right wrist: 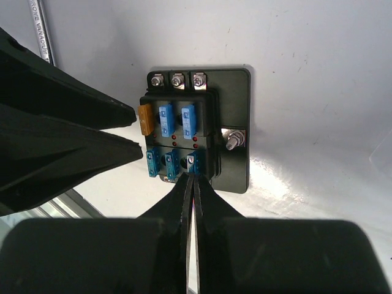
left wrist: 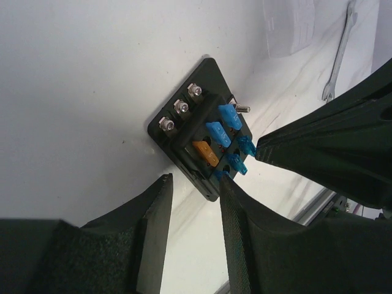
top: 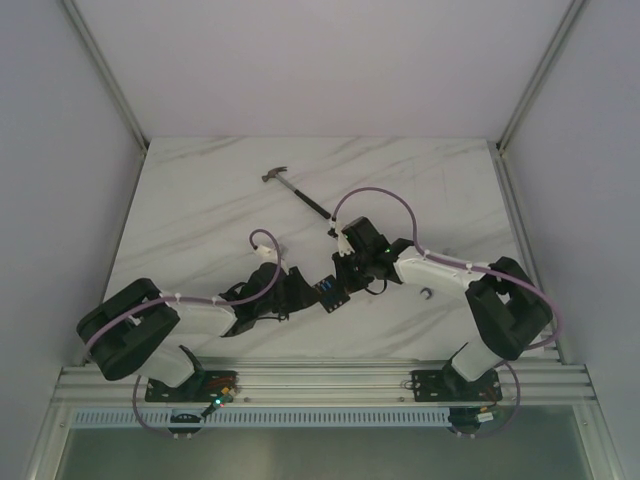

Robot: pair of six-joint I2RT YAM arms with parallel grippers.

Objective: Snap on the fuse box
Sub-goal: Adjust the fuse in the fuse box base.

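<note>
The fuse box (right wrist: pixel 233 110) lies flat on the white table (right wrist: pixel 318 92) at centre frame in the right wrist view, long axis vertical and screw terminals uppermost. Its blue, orange and teal fuses (right wrist: pixel 165 116) resolve only in the wrist views. The right gripper (right wrist: pixel 192 179) enters from the bottom edge, fingers pressed together at the lower fuse row, while the left gripper (right wrist: pixel 136 130) enters from the left, fingers apart.

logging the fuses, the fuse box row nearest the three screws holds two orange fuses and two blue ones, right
No: that row of the fuse box holds one orange fuse, not two, beside two blue fuses; the right wrist view shows it.
</note>
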